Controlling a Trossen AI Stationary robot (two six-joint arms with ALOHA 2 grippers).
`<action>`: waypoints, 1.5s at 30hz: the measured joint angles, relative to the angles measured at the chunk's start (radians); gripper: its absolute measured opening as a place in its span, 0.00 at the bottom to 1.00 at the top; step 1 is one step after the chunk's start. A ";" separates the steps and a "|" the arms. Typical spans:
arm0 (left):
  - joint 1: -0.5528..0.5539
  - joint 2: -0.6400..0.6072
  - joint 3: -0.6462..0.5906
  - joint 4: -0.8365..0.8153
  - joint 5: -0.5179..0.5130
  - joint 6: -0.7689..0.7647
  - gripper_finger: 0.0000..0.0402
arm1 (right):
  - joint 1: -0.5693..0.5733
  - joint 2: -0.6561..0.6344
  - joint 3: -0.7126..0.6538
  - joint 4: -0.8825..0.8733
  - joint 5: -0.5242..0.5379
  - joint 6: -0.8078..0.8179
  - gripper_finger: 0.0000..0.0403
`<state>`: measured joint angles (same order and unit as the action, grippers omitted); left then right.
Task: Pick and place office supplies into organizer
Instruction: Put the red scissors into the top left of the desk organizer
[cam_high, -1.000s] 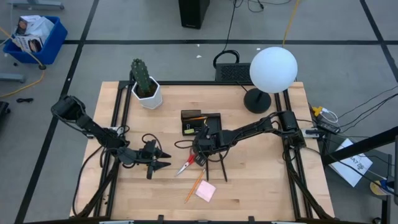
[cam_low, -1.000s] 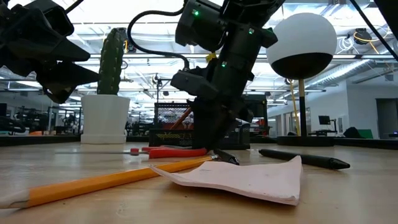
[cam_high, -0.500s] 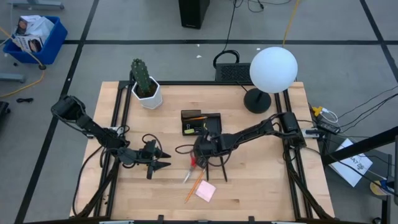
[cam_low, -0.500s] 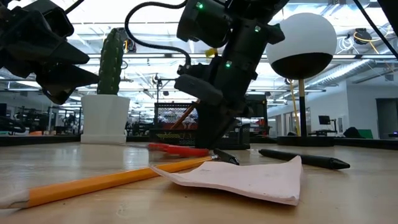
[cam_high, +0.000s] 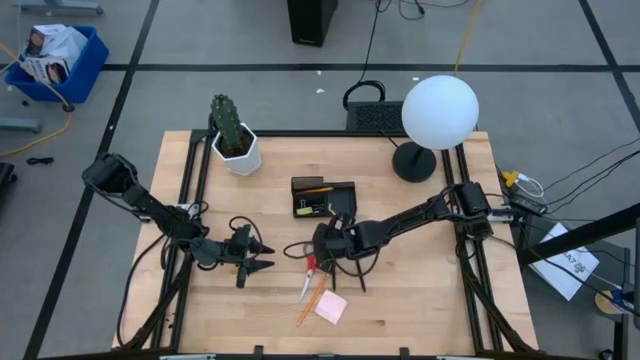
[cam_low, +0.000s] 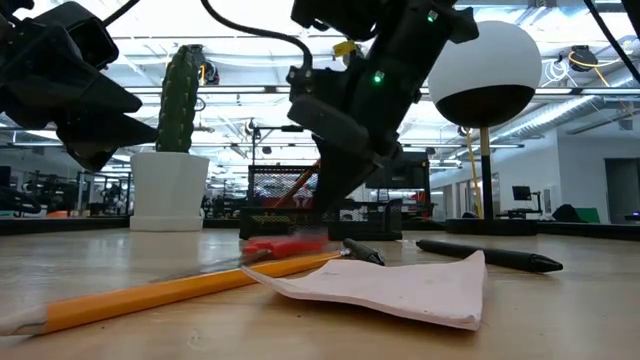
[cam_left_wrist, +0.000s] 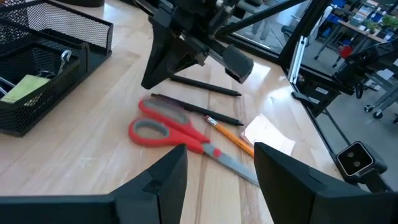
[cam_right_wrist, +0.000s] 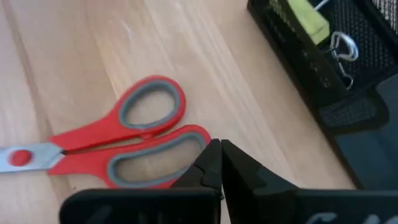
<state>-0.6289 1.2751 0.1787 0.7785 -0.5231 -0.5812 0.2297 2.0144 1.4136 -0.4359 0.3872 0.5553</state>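
Red-handled scissors (cam_high: 308, 277) lie flat on the table, blades toward the near edge. My right gripper (cam_right_wrist: 216, 144) is shut and hovers just above the end of their handles (cam_right_wrist: 186, 140), apparently not touching. My left gripper (cam_high: 262, 255) waits open to the scissors' left, its fingers (cam_left_wrist: 168, 168) well short of them. The black mesh organizer (cam_high: 322, 197) stands beyond, with a clip and a yellow pad inside (cam_right_wrist: 311, 18). An orange pencil (cam_high: 313, 300) and a pink sticky-note pad (cam_high: 331, 307) lie nearer, and black pens (cam_high: 355, 270) lie to the right.
A white pot with a cactus (cam_high: 235, 145) stands at the far left. A lamp with a white globe (cam_high: 438, 112) is at the far right. Bare wood lies along the near edge and in the near right corner.
My right gripper has risen a little and rolled. The scissors have turned about on the table: their blade end has swung from pointing near-left to pointing almost straight at the near edge. They have also slid slightly nearer.
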 joint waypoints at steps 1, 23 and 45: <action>0.000 0.000 0.000 0.000 0.000 0.000 0.47 | 0.001 -0.001 0.000 -0.003 -0.002 0.000 0.01; 0.000 0.000 0.000 0.000 0.000 -0.004 0.47 | -0.095 -0.004 0.003 0.039 -0.312 0.000 0.34; 0.000 0.000 0.000 0.001 0.011 -0.023 0.47 | -0.082 0.054 0.005 0.031 -0.305 -0.003 0.30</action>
<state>-0.6289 1.2751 0.1787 0.7799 -0.5122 -0.6041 0.1478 2.0680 1.4188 -0.4046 0.0824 0.5518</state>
